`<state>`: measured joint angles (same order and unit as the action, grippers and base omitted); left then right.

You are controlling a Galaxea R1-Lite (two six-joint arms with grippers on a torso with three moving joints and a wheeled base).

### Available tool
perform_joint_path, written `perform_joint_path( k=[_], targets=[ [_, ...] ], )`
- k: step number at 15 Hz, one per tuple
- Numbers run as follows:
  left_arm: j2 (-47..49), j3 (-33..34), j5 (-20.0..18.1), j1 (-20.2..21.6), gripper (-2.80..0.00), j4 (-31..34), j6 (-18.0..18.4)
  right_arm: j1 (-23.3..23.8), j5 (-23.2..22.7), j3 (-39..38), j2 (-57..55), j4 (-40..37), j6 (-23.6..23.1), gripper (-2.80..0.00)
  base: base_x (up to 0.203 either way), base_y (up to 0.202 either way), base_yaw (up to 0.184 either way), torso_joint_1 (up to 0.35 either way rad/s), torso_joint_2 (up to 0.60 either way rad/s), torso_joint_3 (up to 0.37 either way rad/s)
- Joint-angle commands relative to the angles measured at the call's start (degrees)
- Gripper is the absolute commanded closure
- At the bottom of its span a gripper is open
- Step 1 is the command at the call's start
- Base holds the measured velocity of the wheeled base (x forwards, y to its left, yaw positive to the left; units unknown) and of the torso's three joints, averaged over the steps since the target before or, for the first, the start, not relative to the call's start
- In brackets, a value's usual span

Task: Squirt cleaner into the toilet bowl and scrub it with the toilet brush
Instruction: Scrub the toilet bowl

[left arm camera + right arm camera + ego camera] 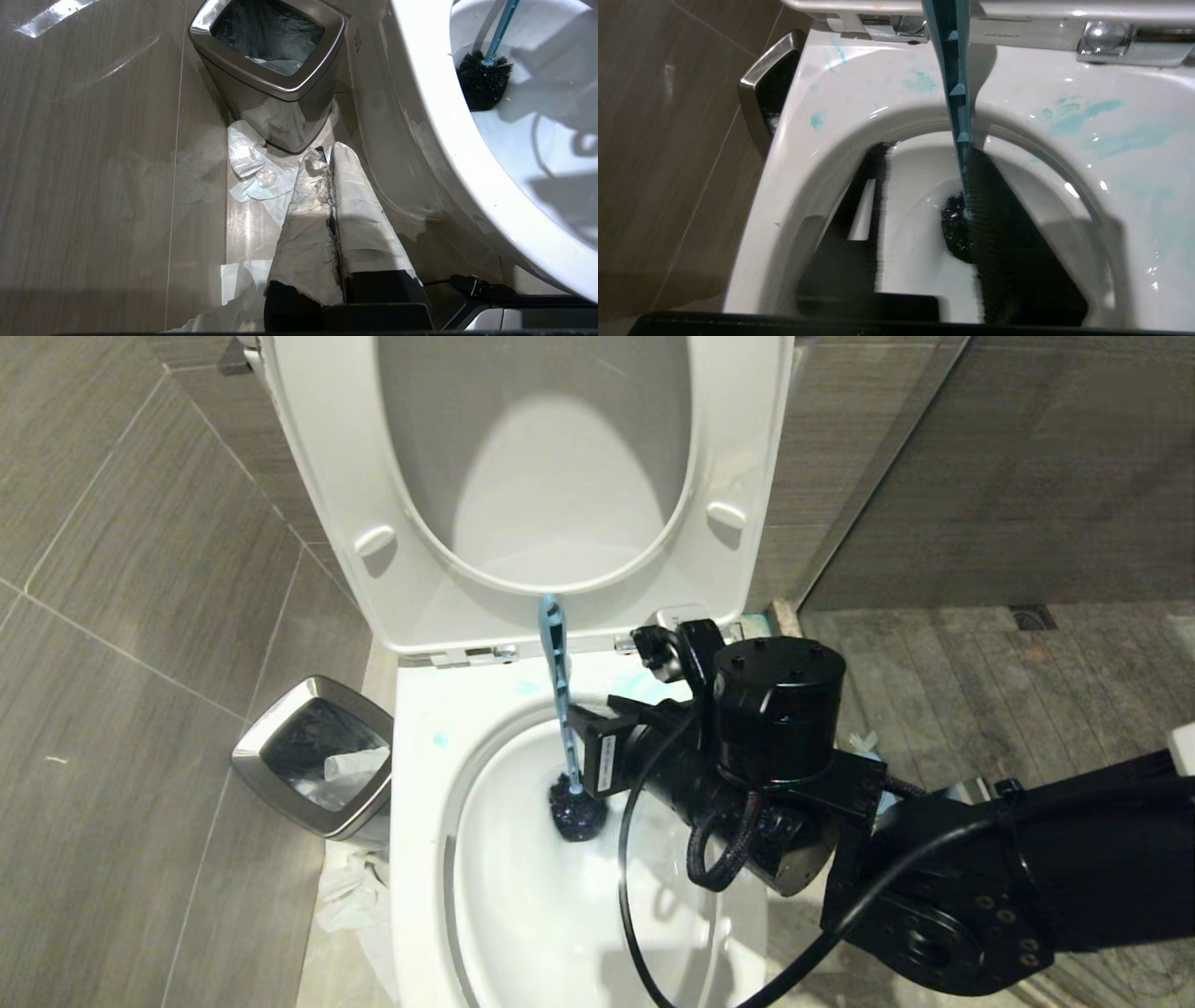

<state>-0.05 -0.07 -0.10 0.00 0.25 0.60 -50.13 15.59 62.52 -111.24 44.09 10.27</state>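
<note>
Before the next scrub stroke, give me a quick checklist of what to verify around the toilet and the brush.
1. Seat raised out of the way: ok.
2. Toilet brush head down inside the toilet bowl: ok.
3. Right gripper clamped on the brush handle: not ok; the fingers stand apart, with the handle between them, close to one finger.
4. Cleaner applied: ok on the rim, as turquoise smears; in the water, cannot tell.
5. Left gripper clear of the bowl: ok; shut, low beside the waste bin.
</note>
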Motion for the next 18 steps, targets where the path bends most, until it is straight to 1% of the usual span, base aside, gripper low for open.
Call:
perform_joint_path(
  k=[1,4,9,12,15,16,18],
  targets=[
    [0.05,-0.01,0.01,0.00,0.00,0.02,0.11,-0.06,0.85,-0.03,0.06,0.29,-0.52,-2.80,0.000,0.000,0.000,0.000,0.00,0.000],
    [0.05,-0.01,0.01,0.00,0.00,0.02,0.19,0.61,0.85,0.50,-0.95,0.25,-1.06,-2.80,0.000,0.000,0.000,0.000,0.00,0.000],
    [0.05,-0.01,0.01,-0.04,0.00,0.02,0.19,0.90,0.71,3.57,-3.86,-0.04,-2.13,-2.80,0.000,0.000,0.000,0.000,0.00,0.000],
    [0.05,-0.01,0.01,-0.06,0.00,0.02,0.14,1.87,0.29,4.64,-3.84,-3.15,-2.05,-2.80,0.000,0.000,0.000,0.000,0.00,0.000],
    [0.05,-0.01,0.06,0.00,0.00,0.02,-0.21,3.00,0.41,6.16,-5.09,-3.58,-2.19,-2.80,0.000,0.000,0.000,0.000,0.00,0.000],
    [0.05,0.03,0.10,0.00,0.00,0.02,-0.25,3.61,0.61,7.24,-6.09,-3.51,-2.51,-2.80,0.000,0.000,0.000,0.000,0.00,0.000],
    [0.05,0.07,0.10,0.00,0.00,0.02,-0.25,4.87,0.83,9.67,-8.44,-3.35,-5.57,-2.80,0.000,0.000,0.000,0.000,0.00,0.000]
  ],
)
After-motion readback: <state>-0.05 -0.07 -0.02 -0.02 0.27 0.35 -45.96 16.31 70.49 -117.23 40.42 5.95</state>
